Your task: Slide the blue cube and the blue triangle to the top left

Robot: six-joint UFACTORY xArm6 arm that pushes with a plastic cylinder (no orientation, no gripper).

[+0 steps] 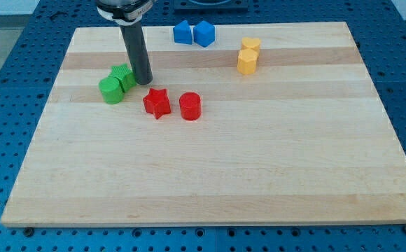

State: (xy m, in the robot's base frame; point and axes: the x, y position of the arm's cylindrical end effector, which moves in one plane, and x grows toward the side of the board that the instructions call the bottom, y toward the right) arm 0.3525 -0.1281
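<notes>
- My tip: bare rod end, no jaws, grasping nothing; touching or just beside right side of green pair, view's upper left.
- Blue cube & blue triangle: side by side, narrow gap between, at top edge of wooden board, centre-left; well apart from tip.
- Green blocks: cylinder w/ second green block behind, shape unclear.
- Red star, red cylinder: near each other, below-right of tip.
- Two yellow blocks: touching, upper right of centre; shapes unclear.

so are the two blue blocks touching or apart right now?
Just apart, it seems: blue cube and blue triangle sit side by side near the view's top edge, narrow gap visible. My tip is by the green blocks.
</notes>
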